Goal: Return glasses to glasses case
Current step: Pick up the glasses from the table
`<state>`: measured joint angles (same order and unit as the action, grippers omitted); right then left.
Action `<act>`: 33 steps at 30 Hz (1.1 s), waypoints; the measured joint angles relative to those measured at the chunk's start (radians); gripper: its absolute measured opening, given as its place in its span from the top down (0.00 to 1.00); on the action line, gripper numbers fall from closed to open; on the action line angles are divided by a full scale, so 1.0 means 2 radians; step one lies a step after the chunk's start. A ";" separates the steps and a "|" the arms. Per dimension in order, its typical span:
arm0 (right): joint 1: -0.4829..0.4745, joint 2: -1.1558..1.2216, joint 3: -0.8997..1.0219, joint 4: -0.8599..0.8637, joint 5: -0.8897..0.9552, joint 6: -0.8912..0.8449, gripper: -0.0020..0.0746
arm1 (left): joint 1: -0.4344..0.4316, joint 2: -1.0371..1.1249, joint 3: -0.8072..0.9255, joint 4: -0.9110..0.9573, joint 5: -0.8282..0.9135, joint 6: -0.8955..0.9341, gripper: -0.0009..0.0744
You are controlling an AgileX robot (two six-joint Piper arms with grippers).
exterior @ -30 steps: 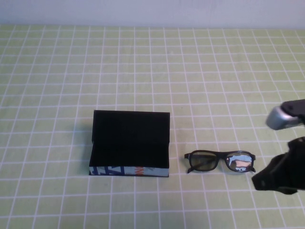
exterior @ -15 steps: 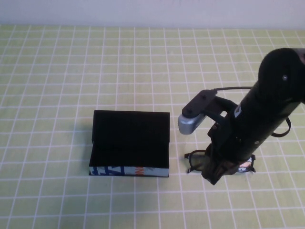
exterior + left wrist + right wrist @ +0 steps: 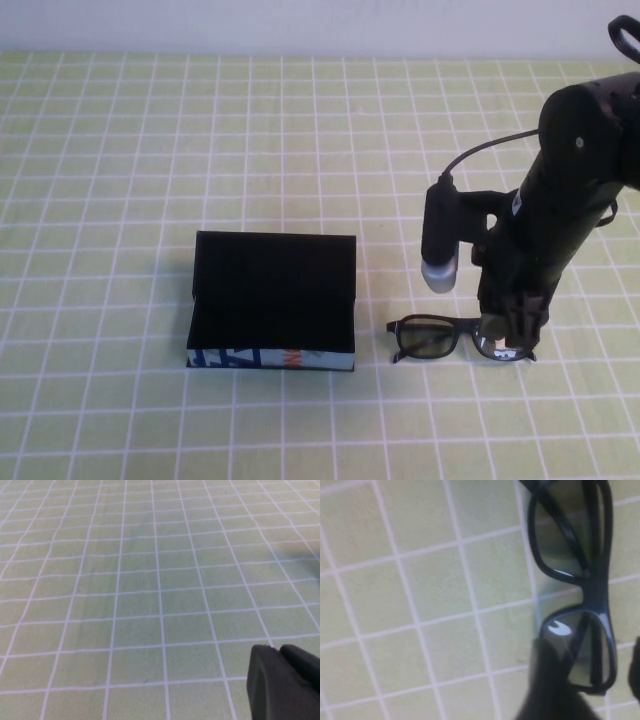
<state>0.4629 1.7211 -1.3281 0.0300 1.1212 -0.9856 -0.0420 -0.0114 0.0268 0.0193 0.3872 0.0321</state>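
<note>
The black glasses [image 3: 435, 338] lie flat on the green checked cloth, right of the glasses case [image 3: 273, 290]. The case shows a black top, and its blue, white and orange patterned front [image 3: 270, 358] faces the near edge. My right gripper [image 3: 510, 335] points down over the glasses' right lens. In the right wrist view the glasses [image 3: 592, 587] run up the picture. There the right gripper [image 3: 592, 675] is open, with one finger on each side of the nearest lens. My left gripper [image 3: 277, 651] is shut and empty above bare cloth, and it is out of the high view.
The green cloth [image 3: 150, 150] with its white grid covers the whole table. A pale wall runs along the far edge. The right wrist's grey camera [image 3: 441, 268] hangs between the case and the arm.
My right arm has come in from the right edge and turned downward. Its gripper now stands over the glasses' right lens. The glasses and case have not moved.
</note>
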 joint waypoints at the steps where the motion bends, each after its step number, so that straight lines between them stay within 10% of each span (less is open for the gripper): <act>1: -0.004 0.004 0.000 -0.004 -0.005 -0.014 0.56 | 0.000 0.000 0.000 0.000 0.001 0.000 0.99; 7: -0.008 0.035 -0.002 -0.008 -0.041 -0.068 0.41 | 0.000 0.000 0.000 0.000 0.001 0.000 0.99; 33: -0.020 0.109 -0.041 0.006 -0.061 -0.075 0.40 | 0.000 0.000 0.000 0.000 0.001 0.000 0.99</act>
<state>0.4223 1.9398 -1.4100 0.0425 0.9996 -1.1365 -0.0420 -0.0114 0.0268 0.0193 0.3887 0.0321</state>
